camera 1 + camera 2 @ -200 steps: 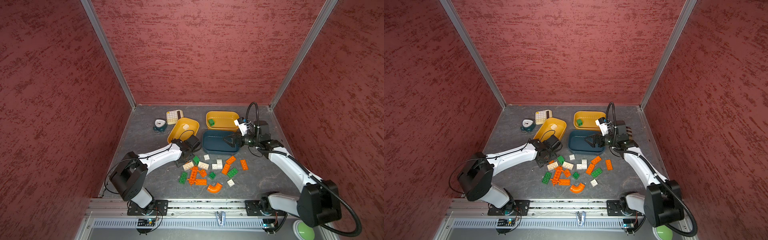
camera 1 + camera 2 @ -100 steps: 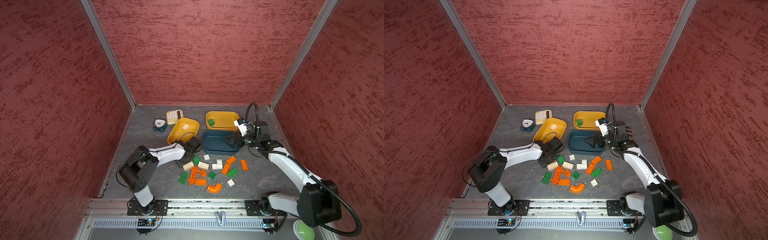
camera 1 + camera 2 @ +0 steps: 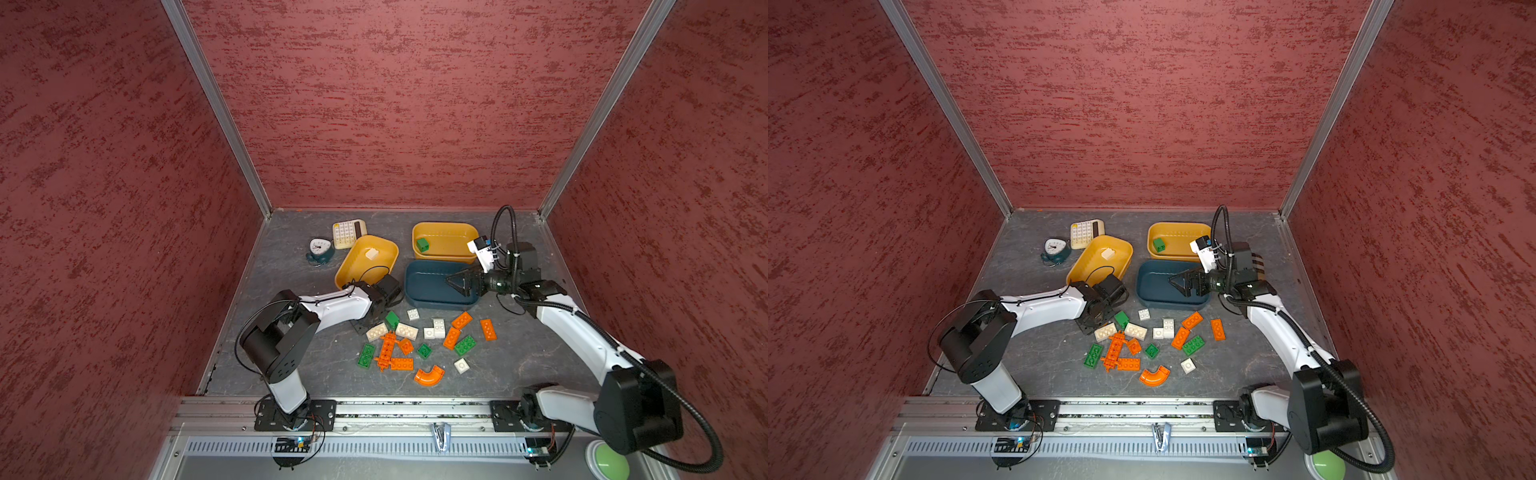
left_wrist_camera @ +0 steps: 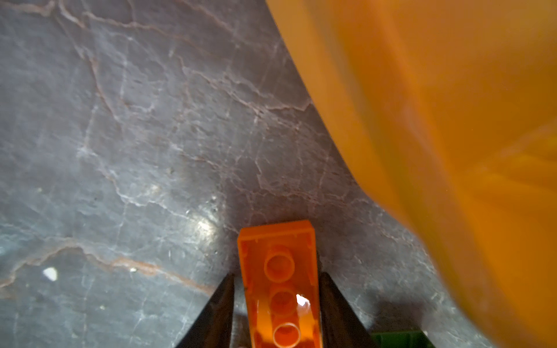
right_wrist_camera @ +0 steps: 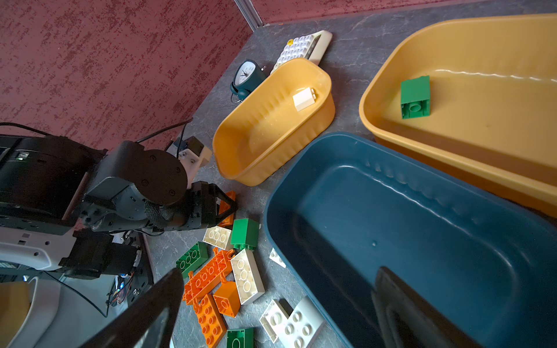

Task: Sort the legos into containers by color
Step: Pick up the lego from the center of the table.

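1. Since a second ago, the left arm's elbow has swung in toward the middle. Its end effector (image 4: 277,274) has narrowed around an orange brick (image 4: 280,256).
2. The right arm has not changed. Its end effector (image 3: 457,284) hangs over the right end of the teal tray (image 3: 424,286) with the fingers spread wide and nothing between them.
3. The loose legos (image 3: 407,331) lie as they did before.
4. In the left wrist view, the black fingers (image 4: 217,310) flank the brick closely. It looks like a grip, but contact on one side is hard to confirm.
5. The brick shows its hollow underside and sits at the far left edge of the pile, low over the counter (image 3: 291,257).
6. The blurred wall of the near yellow tray (image 3: 353,270) is just beside the left end effector, so that side is tight.
7. Bare counter lies left of the left arm and along the front past the orange elbow (image 3: 430,376).
8. The pile sits between the teal tray's near rim and the front rail, with the bricks mostly apart and a few touching.
9. A white brick (image 3: 371,253) lies in the near yellow tray, and a green brick (image 3: 422,244) lies in the far yellow tray (image 3: 453,245).
10. The far yellow tray is just behind the teal tray.
11. The trays are smooth, glossy plastic with rounded corners and ribbed inner ends.
12. The bricks are hard and studded, and the orange beam (image 3: 387,349) is long and notched.
13. The counter is grey and looks like veined stone, and the walls (image 3: 395,104) are rough mottled red.
14. A cream calculator (image 3: 348,233) and a small teal clock (image 3: 320,250) sit near the far left corner.
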Controlling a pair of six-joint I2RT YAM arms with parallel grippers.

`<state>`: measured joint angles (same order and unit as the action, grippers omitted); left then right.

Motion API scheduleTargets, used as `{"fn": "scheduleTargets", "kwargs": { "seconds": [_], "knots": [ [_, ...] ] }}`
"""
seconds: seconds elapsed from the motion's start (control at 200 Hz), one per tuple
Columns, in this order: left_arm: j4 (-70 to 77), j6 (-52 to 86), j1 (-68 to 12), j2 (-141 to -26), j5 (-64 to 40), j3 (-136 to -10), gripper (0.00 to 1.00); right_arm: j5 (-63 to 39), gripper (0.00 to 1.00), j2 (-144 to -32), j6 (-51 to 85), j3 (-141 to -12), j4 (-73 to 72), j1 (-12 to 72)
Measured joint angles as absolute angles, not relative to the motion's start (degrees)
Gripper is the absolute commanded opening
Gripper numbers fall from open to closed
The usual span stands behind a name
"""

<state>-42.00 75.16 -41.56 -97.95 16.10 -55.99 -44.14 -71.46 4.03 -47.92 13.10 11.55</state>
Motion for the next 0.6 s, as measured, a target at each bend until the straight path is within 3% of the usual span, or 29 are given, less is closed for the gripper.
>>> {"fn": "scheduleTargets", "kwargs": {
  "seconds": [0.205, 0.596],
  "knots": [
    [-44.1, 75.2, -41.6, -97.9, 17.0, -56.0, 0.23, -44.6, 0.99, -71.5, 4.1, -47.9, 13.1, 11.6],
    [-52.8, 72.1, -41.8, -89.6, 20.1, -56.7, 0.24, -45.3, 0.99, -71.5, 4.7, -47.9, 12.3, 12.2]
  ]
}}
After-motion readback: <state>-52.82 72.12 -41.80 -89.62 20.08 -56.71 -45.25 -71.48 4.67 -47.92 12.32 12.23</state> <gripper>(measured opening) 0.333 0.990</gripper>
